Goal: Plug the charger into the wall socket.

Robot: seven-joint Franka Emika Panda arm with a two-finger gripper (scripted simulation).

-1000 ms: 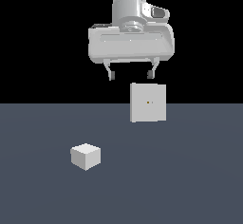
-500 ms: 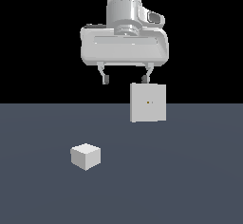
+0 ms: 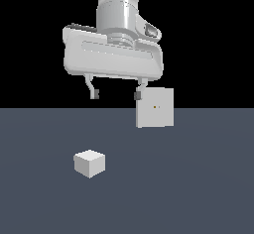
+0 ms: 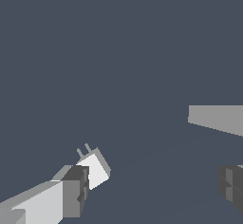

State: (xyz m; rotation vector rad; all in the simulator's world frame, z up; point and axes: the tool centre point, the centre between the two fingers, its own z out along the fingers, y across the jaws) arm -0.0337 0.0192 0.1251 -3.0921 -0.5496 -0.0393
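The charger (image 3: 90, 163) is a small white cube lying on the dark grey floor, toward the exterior view's left. In the wrist view the charger (image 4: 97, 167) shows two short prongs and sits partly behind one fingertip (image 4: 75, 191). The wall socket (image 3: 155, 107) is a flat upright light-grey panel with a tiny orange dot, toward the exterior view's right; the wrist view shows it edge-on (image 4: 218, 118). My gripper (image 3: 116, 94) is open and empty, well above the floor, higher than the charger and beside the socket.
The dark grey floor (image 3: 198, 188) spreads under everything. Above its far edge there is only black background.
The gripper has moved toward the exterior view's left and closer to the camera, looking larger now. Its fingers stay open. The charger and the socket have not moved.
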